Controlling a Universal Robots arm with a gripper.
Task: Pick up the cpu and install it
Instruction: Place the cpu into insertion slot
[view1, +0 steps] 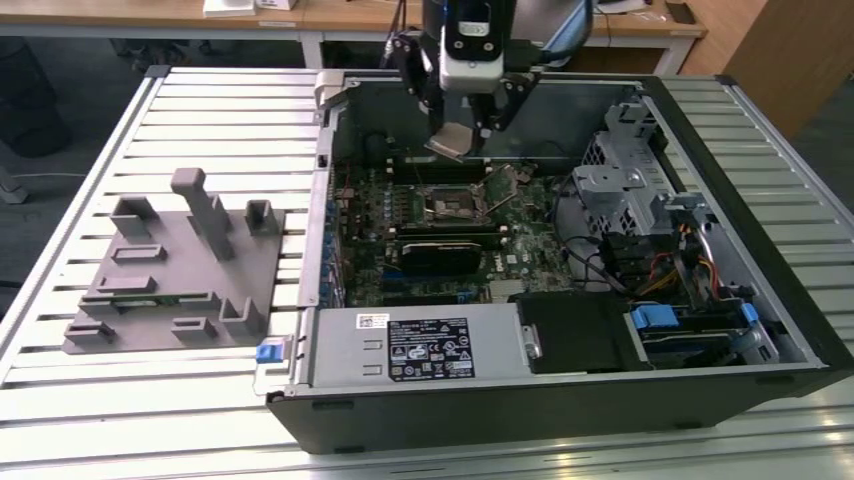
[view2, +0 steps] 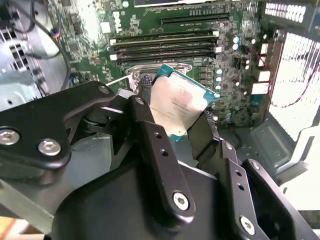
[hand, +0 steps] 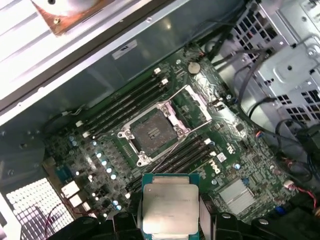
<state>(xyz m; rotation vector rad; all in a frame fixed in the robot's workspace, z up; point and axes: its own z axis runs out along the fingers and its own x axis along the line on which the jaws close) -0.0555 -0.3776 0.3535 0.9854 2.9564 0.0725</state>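
Over the motherboard (view1: 541, 250), at the upper middle of the exterior view, your cpu (view1: 451, 142) hangs in the air. The gripper (view1: 467, 122) is clamped on it, its black fingers (view2: 152, 132) pinching two opposite edges, the silver lid plain in both wrist views. It sits tilted rather than level, one corner lower than the rest.

That tilt is your main worry. The socket (hand: 152, 131) lies open and empty below, well apart from the chip, and a cpu that arrives corner-first or rotated off the socket's square would likely catch the contact field instead of seating flat. The hold is on thin edges only, so I'd judge a slip or a twist in the grip quite possible if anything nudges it. The raised load plate (hand: 199, 100) stands just beside the socket — a finger could foul it on the way in — and the memory slots (hand: 125, 107) run close along both sides.

As for pose, the arm enters from the top edge of the exterior view and points almost straight down into the open case (view1: 771, 220), wrist near the rear wall, clear of the drive cage (view1: 627, 190) at that view's right. The grey fixture (view1: 174, 270) rests on the slatted bench (view1: 200, 110) at the view's left, well away from the gripper.
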